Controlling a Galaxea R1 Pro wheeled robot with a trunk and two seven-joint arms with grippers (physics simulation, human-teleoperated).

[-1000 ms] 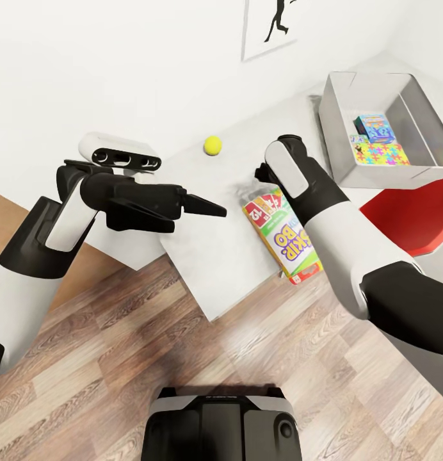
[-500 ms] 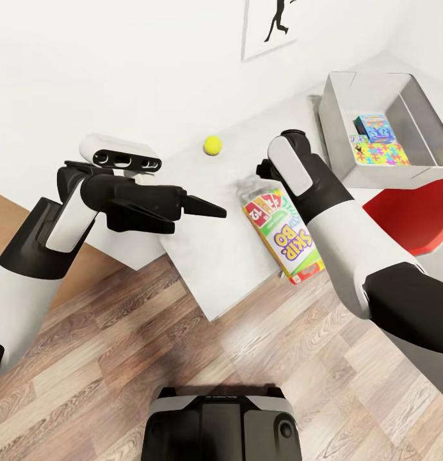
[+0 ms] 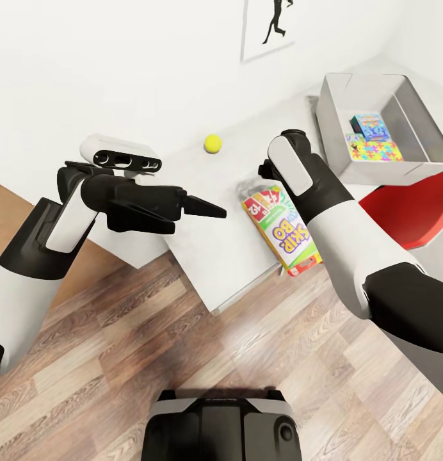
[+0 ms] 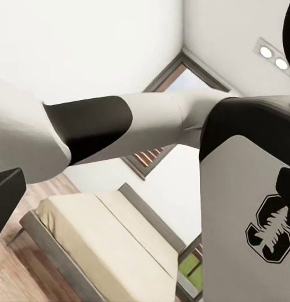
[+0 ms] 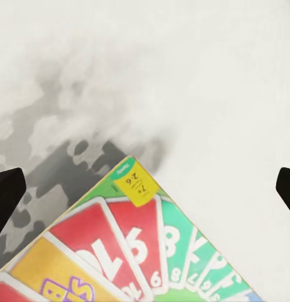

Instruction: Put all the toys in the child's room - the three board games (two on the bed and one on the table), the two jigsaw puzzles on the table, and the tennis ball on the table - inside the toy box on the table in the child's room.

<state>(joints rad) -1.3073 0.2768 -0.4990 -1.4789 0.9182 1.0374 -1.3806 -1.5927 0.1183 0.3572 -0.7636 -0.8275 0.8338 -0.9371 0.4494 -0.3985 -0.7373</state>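
Light grey-white mottled table [image 3: 202, 256] against white wall, wood-plank floor. White SKIP-BO box [image 3: 282, 229] on table; right gripper [image 5: 145, 189] spread wide above it. Left gripper [image 3: 205, 207] spread wide. Left wrist view: beige bed [image 4: 100, 245].

head looks down; right wrist close, perhaps sharing skip-bo box [image 3: 283, 232].
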